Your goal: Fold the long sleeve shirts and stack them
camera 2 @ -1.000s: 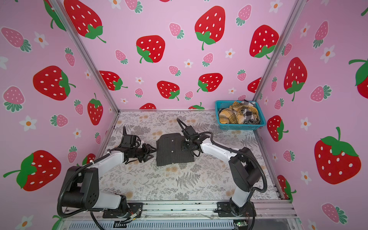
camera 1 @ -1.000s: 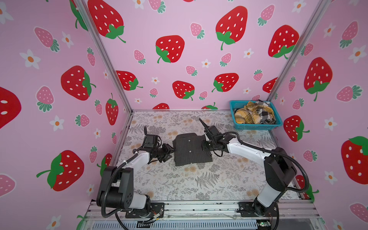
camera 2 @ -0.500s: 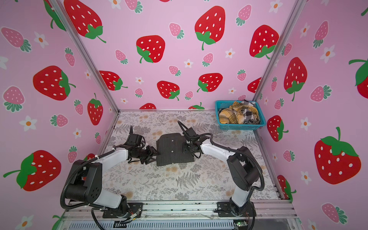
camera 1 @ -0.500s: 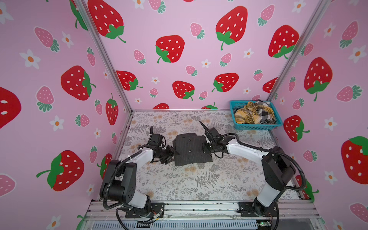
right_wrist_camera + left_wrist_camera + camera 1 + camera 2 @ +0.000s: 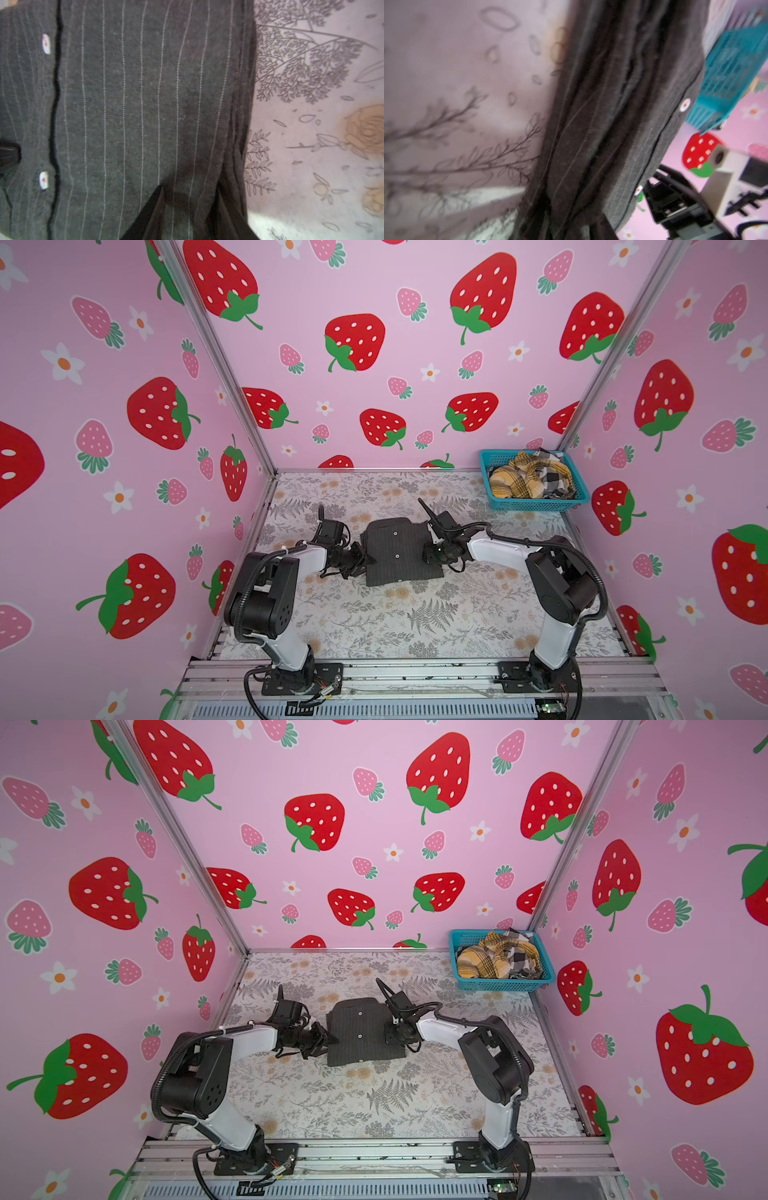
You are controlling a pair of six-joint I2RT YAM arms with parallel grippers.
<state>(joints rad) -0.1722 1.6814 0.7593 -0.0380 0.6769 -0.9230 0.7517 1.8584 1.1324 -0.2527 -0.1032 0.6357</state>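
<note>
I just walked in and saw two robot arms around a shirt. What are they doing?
Shirts are being folded. A dark charcoal pinstriped button-up shirt lies folded on the flowery table. The left claw is at its left edge, the right claw at its right; whether they pinch it is unclear. A mustard-yellow plaid shirt and a black-and-white check one lie crumpled in the teal plastic mesh basket.
</note>
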